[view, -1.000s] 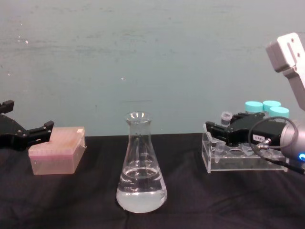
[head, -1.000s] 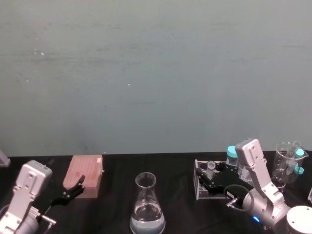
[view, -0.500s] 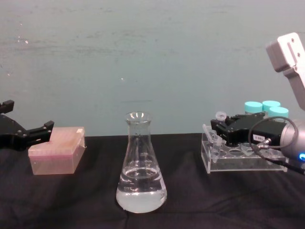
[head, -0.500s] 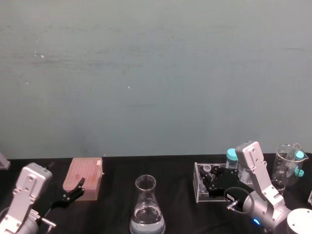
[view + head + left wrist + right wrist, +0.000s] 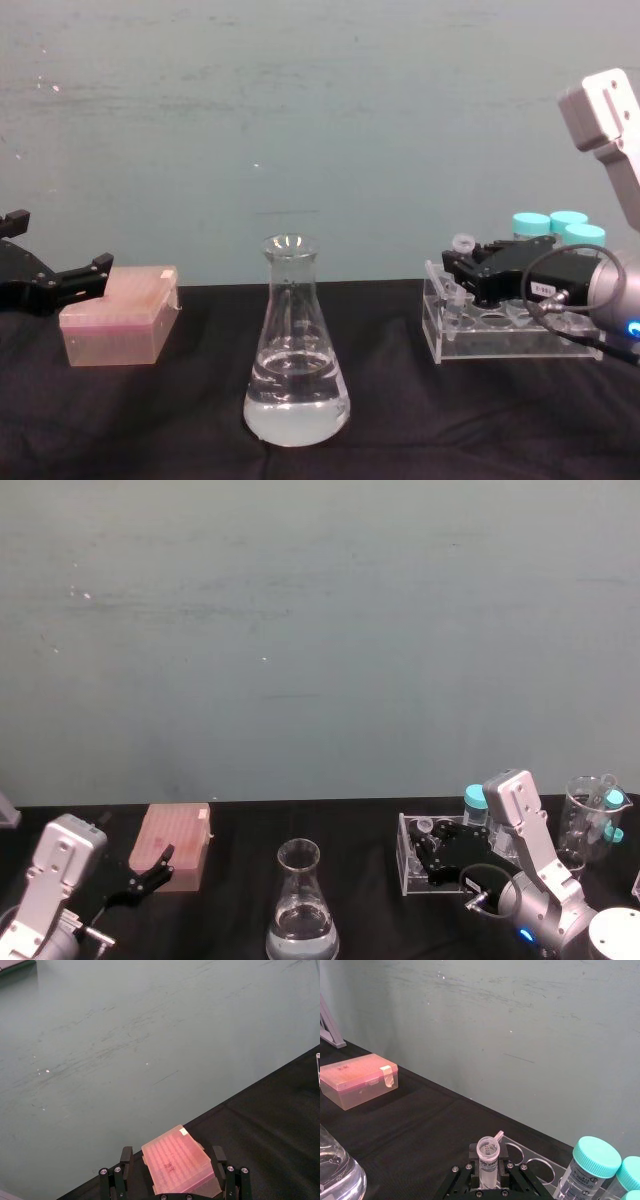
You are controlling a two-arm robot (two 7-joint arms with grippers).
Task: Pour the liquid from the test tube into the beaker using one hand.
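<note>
The right gripper (image 5: 488, 1166) has its two black fingers (image 5: 474, 1153) closed in on the test tube (image 5: 488, 1152). One finger presses each side just below the flared rim, with only the tube's width between them. The tube stands nearly upright in the pinch, its open rim above the fingertips. Its pointed end is hidden below them, so I cannot tell whether it is clear of the clear rack (image 5: 500, 335) directly under the fingers. How much the tube holds cannot be made out. Teal-capped tubes (image 5: 550, 224) stand in the rack behind the fingers, toward the wrist. The beaker (image 5: 296, 350) stands on the black table (image 5: 400, 430) well apart from these fingers, off to their left, with clear liquid (image 5: 297, 405) in its wide base.

The left gripper (image 5: 171, 1155) hangs low with its fingers spread wide, holding nothing. A pink box (image 5: 115, 315) sits just ahead of its fingertips, in line with the gap between them. Whether a tip touches the box cannot be told.
</note>
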